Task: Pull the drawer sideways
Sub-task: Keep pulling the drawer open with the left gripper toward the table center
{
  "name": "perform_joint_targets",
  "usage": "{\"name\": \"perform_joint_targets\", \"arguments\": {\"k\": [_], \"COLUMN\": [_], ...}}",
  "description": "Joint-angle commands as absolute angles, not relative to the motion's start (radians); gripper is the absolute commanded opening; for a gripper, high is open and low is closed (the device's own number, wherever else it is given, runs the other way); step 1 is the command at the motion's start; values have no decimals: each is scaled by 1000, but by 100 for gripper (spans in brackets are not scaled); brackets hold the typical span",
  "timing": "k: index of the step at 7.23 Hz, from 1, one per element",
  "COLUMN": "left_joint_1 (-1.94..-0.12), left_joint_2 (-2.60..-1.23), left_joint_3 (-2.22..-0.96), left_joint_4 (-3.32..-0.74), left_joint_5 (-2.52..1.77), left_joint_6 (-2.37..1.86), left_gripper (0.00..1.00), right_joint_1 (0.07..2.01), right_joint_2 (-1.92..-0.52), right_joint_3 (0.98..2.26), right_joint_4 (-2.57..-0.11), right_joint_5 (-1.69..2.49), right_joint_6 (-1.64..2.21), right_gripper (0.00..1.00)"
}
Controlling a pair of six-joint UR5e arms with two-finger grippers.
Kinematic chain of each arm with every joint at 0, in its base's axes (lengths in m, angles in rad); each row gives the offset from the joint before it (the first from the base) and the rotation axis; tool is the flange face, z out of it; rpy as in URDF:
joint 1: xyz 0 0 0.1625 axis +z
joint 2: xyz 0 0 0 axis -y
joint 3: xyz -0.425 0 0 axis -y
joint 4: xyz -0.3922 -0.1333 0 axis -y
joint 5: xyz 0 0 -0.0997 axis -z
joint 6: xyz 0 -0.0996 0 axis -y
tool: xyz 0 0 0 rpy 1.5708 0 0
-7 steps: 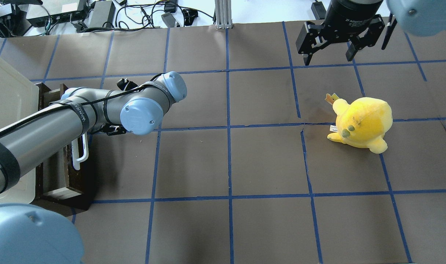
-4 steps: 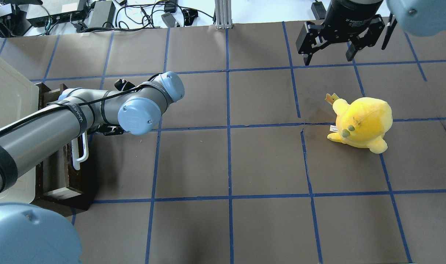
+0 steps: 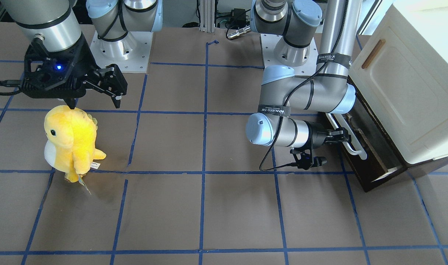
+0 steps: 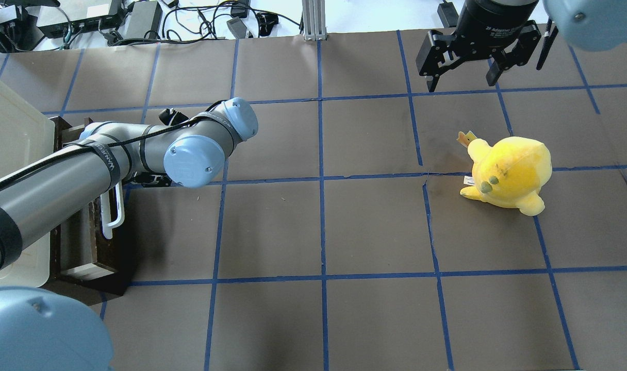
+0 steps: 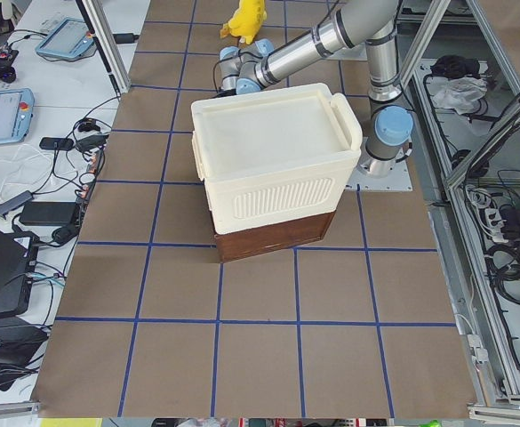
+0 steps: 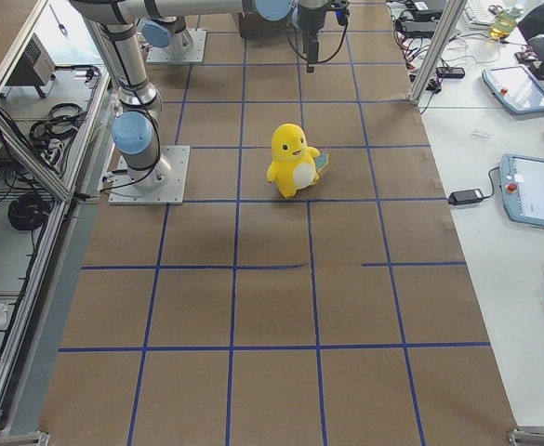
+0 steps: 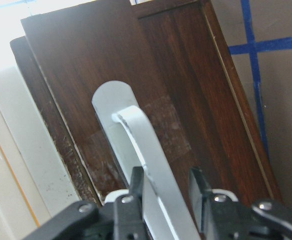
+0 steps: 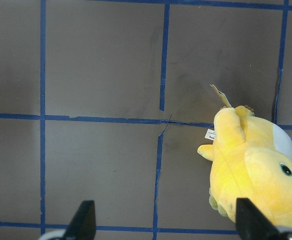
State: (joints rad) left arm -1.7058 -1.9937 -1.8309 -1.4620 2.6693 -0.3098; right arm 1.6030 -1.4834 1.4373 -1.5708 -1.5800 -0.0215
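Observation:
The dark brown drawer [image 3: 373,149] sticks partly out from under a cream-white cabinet [image 3: 412,92], with its pale inner side showing. Its long white bar handle [image 3: 351,141] runs along the front. My left gripper [image 3: 341,137] reaches in sideways and is closing on that handle. In the left wrist view the fingers [image 7: 135,192] sit on both sides of the white bar [image 7: 150,155], against the drawer front [image 7: 185,100]. In the overhead view the drawer [image 4: 94,247] and handle [image 4: 115,211] show, but the arm hides the left gripper. My right gripper [image 4: 463,77] is open and empty, high at the far right.
A yellow plush toy [image 4: 509,172] stands on the brown mat, below and just in front of the right gripper [image 3: 95,103]; it also shows in the right wrist view [image 8: 255,170]. Blue tape lines grid the mat. Cables and boxes lie beyond the far edge [image 4: 138,20].
My left arm's elbow and wrist have shifted slightly toward the cabinet. The drawer and handle look unmoved. The right arm and plush have not moved.

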Motion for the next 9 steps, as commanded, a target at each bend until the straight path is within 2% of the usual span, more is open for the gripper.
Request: {"name": "perform_joint_targets", "arguments": {"k": [1,6,9], "left_joint_1": [-1706,-1707,-1712], "left_joint_2": [-1990,-1987,-1990], "left_joint_3": [-1832,-1832,-1824], "left_joint_4": [-1463,-1463,-1462], "left_joint_5": [2669,2668,2660], "left_joint_6": [-308,-308,-310], "left_gripper": [38,23,23], "right_joint_1": [1603,1603,1603], "right_joint_2": [-1483,-1483,-1483], "right_joint_3": [1437,1437,1437], "right_joint_4": [-1571,-1571,-1571], "right_joint_5": [-1580,-1580,-1580], "right_joint_6": [-21,-23,-21], "right_gripper": [100,100,100]}}
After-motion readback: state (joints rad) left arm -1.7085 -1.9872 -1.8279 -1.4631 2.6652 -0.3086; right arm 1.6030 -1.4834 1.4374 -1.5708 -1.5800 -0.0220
